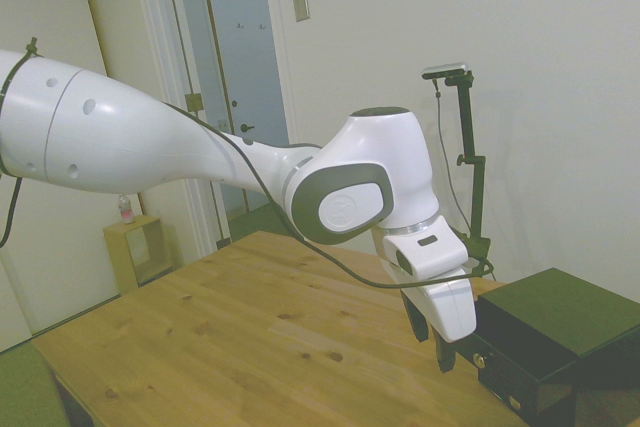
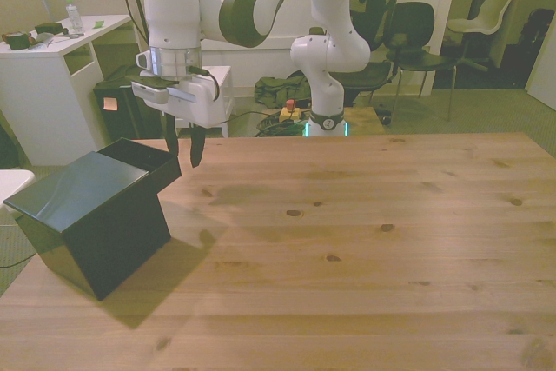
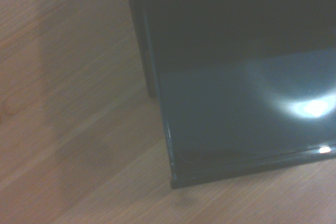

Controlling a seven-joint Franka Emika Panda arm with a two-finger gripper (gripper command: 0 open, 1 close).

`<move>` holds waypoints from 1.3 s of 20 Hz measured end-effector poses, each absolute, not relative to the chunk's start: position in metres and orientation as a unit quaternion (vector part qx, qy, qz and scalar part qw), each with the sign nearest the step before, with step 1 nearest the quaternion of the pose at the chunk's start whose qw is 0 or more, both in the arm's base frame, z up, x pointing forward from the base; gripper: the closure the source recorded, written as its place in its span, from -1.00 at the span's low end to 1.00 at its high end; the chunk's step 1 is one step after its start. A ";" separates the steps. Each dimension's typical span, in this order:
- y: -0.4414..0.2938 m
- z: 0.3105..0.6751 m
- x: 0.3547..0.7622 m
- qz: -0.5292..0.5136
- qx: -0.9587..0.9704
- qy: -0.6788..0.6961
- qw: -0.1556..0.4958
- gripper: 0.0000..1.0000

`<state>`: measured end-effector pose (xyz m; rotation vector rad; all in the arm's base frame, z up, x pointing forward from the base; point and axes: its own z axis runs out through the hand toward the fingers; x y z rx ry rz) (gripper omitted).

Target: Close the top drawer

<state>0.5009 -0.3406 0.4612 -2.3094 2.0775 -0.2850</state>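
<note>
from the side, the wooden table (image 1: 270, 327) is pale pine with dark knots, and behind it stand a cream wall, a white door (image 1: 225, 67) and a small wooden cube shelf (image 1: 135, 252) on the green floor. the black box (image 1: 560, 342) sits at the table's right end. its top drawer (image 1: 497, 339) stands pulled out a little toward the arm, flat black front with a small brass knob (image 1: 480, 359) catching the light. the gripper (image 1: 430, 342) hangs just beside that front, its dark fingers pointing down with a wide gap between them, nothing held.

from the front, the table (image 2: 365, 241) runs wide and bare-grained, with a white desk (image 2: 52, 84) at the front view's left and dark chairs (image 2: 408, 28) and a pale one further back. the box (image 2: 87, 215) sits at the table's edge on the front view's left. the top drawer (image 2: 143, 160) juts out from the box's far side as an open tray, its inside in shadow. the gripper (image 2: 183, 149) hangs close by the drawer's far end, the two fingers wide apart and empty; i can't tell whether they touch the drawer.

from the wrist, blurred, the drawer's (image 3: 241, 98) glossy black inside fills the frame's upper right with a bright glare spot, its rim edged against the table (image 3: 68, 103).
</note>
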 end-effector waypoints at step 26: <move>-0.374 0.488 0.521 -0.085 -0.720 0.688 0.022 1.00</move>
